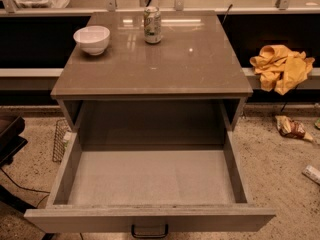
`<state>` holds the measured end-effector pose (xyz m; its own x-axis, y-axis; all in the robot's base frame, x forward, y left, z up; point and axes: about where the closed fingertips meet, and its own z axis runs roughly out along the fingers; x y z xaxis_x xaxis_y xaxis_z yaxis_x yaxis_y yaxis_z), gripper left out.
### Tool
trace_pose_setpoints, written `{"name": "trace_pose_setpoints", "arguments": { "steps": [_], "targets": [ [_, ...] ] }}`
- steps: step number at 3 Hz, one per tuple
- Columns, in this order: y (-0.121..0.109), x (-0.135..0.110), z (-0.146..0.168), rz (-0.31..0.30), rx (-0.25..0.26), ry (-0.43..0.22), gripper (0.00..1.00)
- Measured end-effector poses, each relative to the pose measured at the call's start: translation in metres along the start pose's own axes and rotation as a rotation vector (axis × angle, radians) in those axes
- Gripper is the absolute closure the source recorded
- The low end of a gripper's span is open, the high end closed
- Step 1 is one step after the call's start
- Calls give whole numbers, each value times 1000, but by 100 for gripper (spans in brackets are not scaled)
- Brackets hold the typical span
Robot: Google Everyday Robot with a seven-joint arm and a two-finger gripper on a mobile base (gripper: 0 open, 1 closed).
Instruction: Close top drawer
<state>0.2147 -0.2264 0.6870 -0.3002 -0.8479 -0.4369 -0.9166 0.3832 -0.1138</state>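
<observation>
Gripper out of frame, opening not determinable; top drawer [150, 179] extended toward camera, closing push runs toward cabinet [200, 69].

Drawer [150, 218]: matt grey-brown wood, pale matt inner floor, black metal handle [149, 231]. Tabletop [190, 59]: smooth, glossy. Bowl [92, 39]: glossy white. Can [152, 25]: shiny metal. Rag [281, 66]: soft yellow cloth.

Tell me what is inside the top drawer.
The top drawer stands pulled out, and only its bare pale floor shows; nothing lies on it. The front panel's inner face is hidden from this angle. The gripper is out of view.
</observation>
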Motion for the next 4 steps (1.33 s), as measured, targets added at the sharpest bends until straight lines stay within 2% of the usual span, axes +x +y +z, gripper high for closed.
{"name": "trace_pose_setpoints", "arguments": {
  "steps": [1, 2, 3, 4],
  "targets": [
    [-5, -9, 24, -20, -14, -11, 100],
    [-26, -34, 74, -80, -31, -44, 100],
    [-52, -59, 109, -141, -27, -62, 100],
    [-51, -59, 108, -141, -27, -62, 100]
  ]
}}
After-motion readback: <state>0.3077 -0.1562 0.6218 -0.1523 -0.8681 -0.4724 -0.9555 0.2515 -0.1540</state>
